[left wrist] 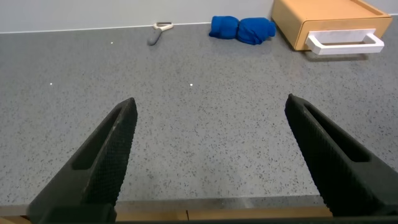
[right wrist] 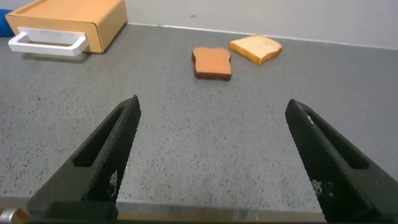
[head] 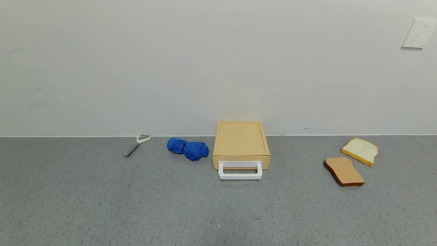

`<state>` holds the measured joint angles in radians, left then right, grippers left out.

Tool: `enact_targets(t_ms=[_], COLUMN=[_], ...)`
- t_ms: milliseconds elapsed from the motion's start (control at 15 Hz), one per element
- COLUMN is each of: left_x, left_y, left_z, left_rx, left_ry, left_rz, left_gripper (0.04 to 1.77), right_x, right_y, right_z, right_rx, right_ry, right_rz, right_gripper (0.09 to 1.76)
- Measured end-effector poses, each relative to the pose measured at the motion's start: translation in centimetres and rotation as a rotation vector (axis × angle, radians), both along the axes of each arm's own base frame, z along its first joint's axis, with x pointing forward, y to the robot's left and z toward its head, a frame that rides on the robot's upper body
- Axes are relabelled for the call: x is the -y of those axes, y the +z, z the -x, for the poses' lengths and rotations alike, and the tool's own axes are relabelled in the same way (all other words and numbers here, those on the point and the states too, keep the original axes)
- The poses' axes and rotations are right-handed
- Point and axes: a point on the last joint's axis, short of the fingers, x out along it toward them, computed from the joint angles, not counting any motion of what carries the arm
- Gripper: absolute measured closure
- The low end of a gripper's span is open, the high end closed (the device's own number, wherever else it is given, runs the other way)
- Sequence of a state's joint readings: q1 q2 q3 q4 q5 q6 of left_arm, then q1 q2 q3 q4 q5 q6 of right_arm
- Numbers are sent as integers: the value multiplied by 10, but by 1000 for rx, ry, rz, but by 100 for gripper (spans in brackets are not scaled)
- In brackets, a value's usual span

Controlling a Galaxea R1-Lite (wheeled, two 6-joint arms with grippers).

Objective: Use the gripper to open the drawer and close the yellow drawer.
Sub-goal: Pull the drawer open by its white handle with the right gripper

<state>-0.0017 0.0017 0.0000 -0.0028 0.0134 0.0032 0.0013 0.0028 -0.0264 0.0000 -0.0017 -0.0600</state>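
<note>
With the pale yellow plastic drawer (head: 241, 164) shut in its box at the back of the grey speckled surface (head: 102, 205), both the left claw (left wrist: 208, 155) and right claw (right wrist: 211, 155) were spread apart and empty, so you needed to approach the white loop handle (head: 240, 170) squarely and pull straight.

A gray speckled counter (head: 102, 205) is seen filling the lower part of the head view. It is backed by a plain white wall (head: 170, 61). A white socket plate (head: 419, 33) is fixed high on the wall, far above the counter, toward the right. Soft, even light is spread over everything.
</note>
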Motion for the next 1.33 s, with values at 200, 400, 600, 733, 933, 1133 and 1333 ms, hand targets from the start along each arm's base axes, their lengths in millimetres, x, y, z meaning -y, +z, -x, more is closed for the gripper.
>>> enact_targets(t_ms=[200, 400, 600, 733, 933, 1133, 1333], left_x=[0, 0, 0, 0, 0, 0, 0], left_y=[0, 0, 0, 0, 0, 0, 0], left_z=[0, 0, 0, 0, 0, 0, 0], left_rx=[0, 0, 0, 0, 0, -1, 0], left_ry=[0, 0, 0, 0, 0, 0, 0], left_rz=[0, 0, 0, 0, 0, 0, 0], left_gripper=[9, 9, 9, 9, 9, 9, 9], right_x=[0, 0, -1, -2, -4, -11, -28], right_y=[25, 64, 109, 133, 162, 178, 187], right_z=[4, 0, -18, -36, -78, -124, -171], right_rx=[28, 27, -6, -43, -131, -227, -312], right_ry=[2, 11, 44, 83, 139, 186, 208], right_rz=[5, 5, 4, 3, -3, -41, -95], right_gripper=[14, 14, 14, 14, 14, 14, 14])
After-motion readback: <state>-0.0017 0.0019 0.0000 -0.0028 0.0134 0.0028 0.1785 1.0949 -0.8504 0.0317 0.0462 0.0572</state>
